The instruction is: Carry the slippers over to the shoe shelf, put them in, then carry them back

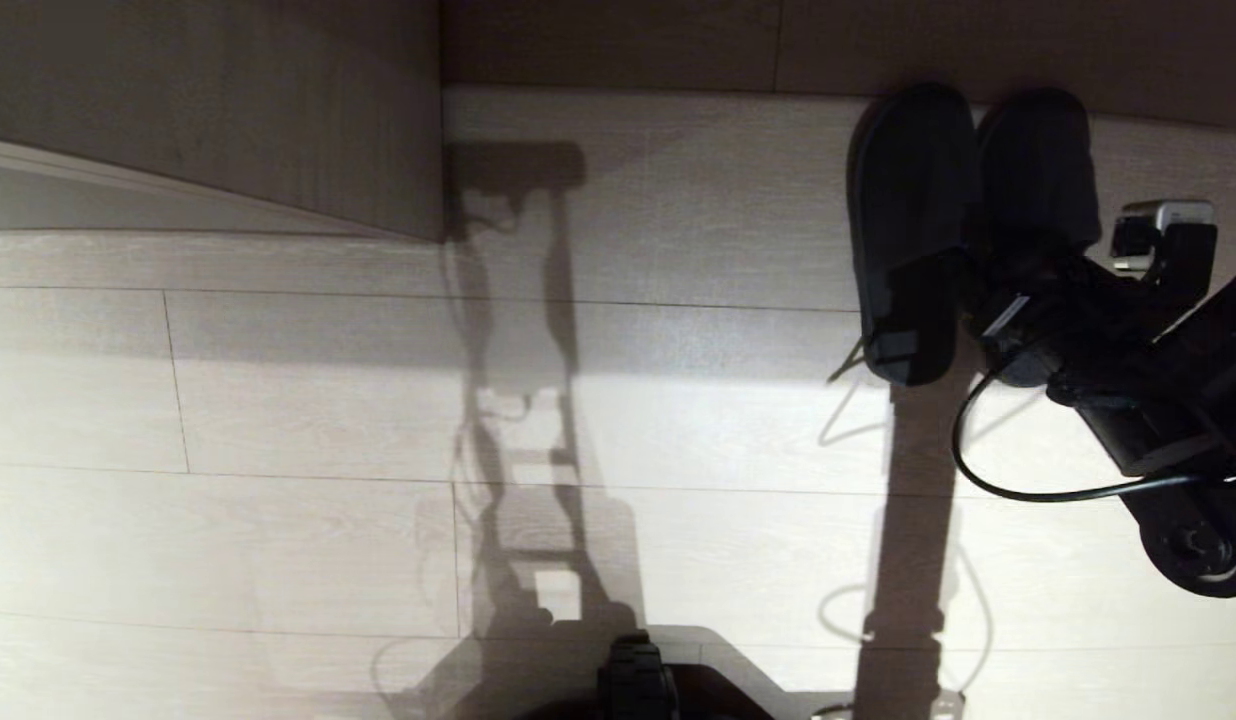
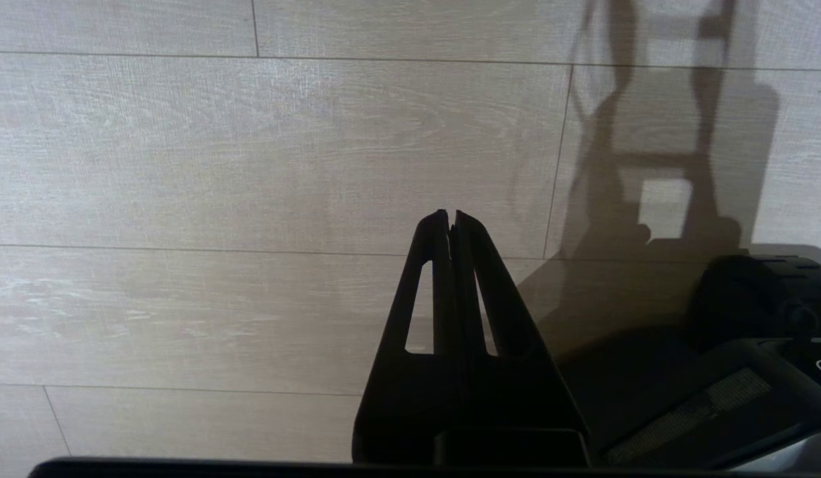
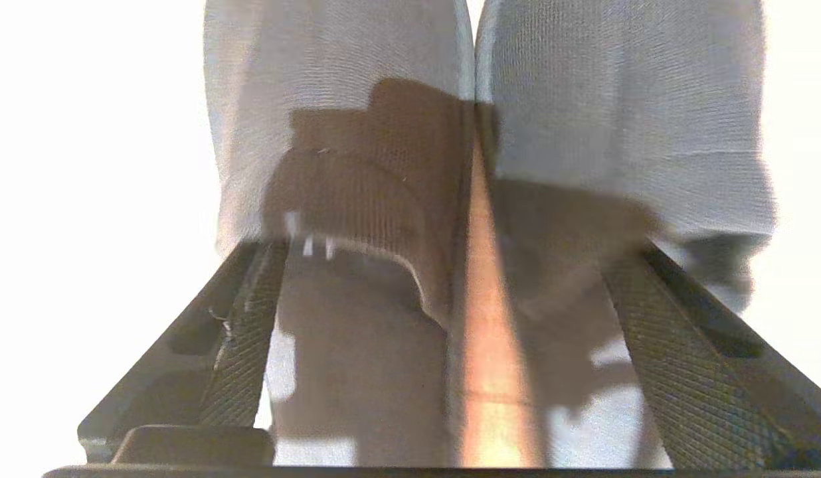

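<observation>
Slippers (image 1: 968,220), a pair of flat, charcoal fabric slides with wide straps, lie side by side and touching on the pale wood-grain floor (image 1: 678,420). Their toes point toward the darker band along the far edge of the floor, and their heels point back toward the robot. In the right wrist view the same pair (image 3: 490,133) fills the space ahead of the fingers, with the straps' openings facing the camera.

The right gripper (image 1: 988,320) sits low at the heel ends of the pair. Its jaws stand wide apart, one textured finger (image 3: 244,332) outside each slipper, and they grasp nothing; the pair rests on the floor by its own weight. By the look of it, this is a release just made. No shelf compartment can be made out around the slippers, only a beige wood-grain panel (image 1: 208,100) well off toward the far left corner.

If a pick-up is due, the next move calls for sliding the fingers forward so both straps lie between them, then closing evenly, since soft fabric may let one slipper slip out. If it is a release, the arm needs to draw straight back without dragging the heels.

The left gripper (image 2: 450,219) is parked over bare floor beside the robot's base, its fingers pressed together and holding nothing.
</observation>
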Robot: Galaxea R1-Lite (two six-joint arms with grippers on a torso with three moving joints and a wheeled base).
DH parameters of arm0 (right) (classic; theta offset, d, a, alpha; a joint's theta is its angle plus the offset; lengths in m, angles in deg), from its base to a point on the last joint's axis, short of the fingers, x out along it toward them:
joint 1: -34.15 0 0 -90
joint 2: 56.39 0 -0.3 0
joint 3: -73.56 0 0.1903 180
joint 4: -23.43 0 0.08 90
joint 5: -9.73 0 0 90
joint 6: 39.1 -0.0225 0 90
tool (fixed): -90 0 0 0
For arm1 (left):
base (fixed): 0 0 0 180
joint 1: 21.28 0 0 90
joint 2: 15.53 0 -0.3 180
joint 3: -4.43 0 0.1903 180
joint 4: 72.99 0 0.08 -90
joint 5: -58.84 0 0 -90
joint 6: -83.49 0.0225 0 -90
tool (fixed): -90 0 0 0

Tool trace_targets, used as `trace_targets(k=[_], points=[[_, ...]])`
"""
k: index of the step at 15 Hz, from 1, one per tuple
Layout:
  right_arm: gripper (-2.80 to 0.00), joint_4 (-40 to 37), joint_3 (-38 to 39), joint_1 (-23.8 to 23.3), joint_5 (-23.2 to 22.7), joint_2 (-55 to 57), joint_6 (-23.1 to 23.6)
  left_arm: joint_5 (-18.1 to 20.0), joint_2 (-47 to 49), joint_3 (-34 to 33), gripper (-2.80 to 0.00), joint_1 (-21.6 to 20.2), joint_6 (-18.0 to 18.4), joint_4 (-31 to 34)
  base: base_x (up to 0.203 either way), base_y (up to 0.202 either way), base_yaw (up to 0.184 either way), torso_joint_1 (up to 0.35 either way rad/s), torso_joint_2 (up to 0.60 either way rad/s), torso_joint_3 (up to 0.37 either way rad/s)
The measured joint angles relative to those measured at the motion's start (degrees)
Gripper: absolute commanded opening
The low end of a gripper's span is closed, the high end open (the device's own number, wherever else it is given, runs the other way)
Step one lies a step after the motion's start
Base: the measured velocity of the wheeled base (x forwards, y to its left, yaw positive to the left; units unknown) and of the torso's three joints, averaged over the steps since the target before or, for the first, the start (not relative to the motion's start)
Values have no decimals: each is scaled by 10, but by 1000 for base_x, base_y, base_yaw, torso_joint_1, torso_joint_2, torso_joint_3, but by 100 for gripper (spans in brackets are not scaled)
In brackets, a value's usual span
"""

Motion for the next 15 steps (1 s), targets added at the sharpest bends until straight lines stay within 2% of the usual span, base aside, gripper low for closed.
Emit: trace_targets(k=[3, 4, 5, 9, 12, 15], points=[[0, -4, 76, 3, 1, -58, 20, 0, 0, 0, -280, 0, 0, 0, 0, 0, 0, 0, 0, 0], [-77, -7, 102, 3, -2, -83, 24, 0, 0, 0, -280, 0, 0, 0, 0, 0, 0, 0, 0, 0], [-280, -11, 129, 5, -9, -112, 27, 0, 0, 0, -280, 0, 0, 0, 0, 0, 0, 0, 0, 0], [-280, -78, 193, 14, -30, -253, 43, 0, 0, 0, -280, 0, 0, 0, 0, 0, 0, 0, 0, 0], [-280, -181, 210, 18, -35, -385, 57, 0, 0, 0, -280, 0, 0, 0, 0, 0, 0, 0, 0, 0], [-280, -321, 219, 18, -39, -535, 61, 0, 0, 0, -280, 0, 0, 0, 0, 0, 0, 0, 0, 0]])
